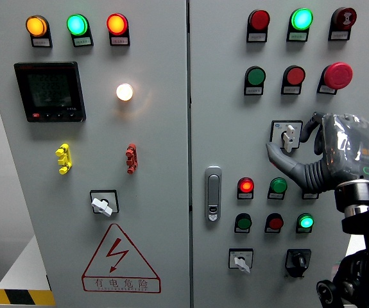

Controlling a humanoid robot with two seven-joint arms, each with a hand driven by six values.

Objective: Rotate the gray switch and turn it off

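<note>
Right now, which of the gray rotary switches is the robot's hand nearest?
The upper gray switch on the right door; the right hand is right beside it. The other two sit lower, far from the hand.

The right arm rises from the lower right corner of the frame, its wrist upright at the right edge. The right hand (322, 153), wrapped in clear plastic, sits at centre right, fingers (287, 162) extended leftward and loosely curled

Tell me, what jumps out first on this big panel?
The robot's right hand, wrapped in clear plastic, reaches from the right edge to the gray switch on the right door. On the left door, a white lamp glows brightly, and a red lightning warning triangle sits near the bottom.
</note>
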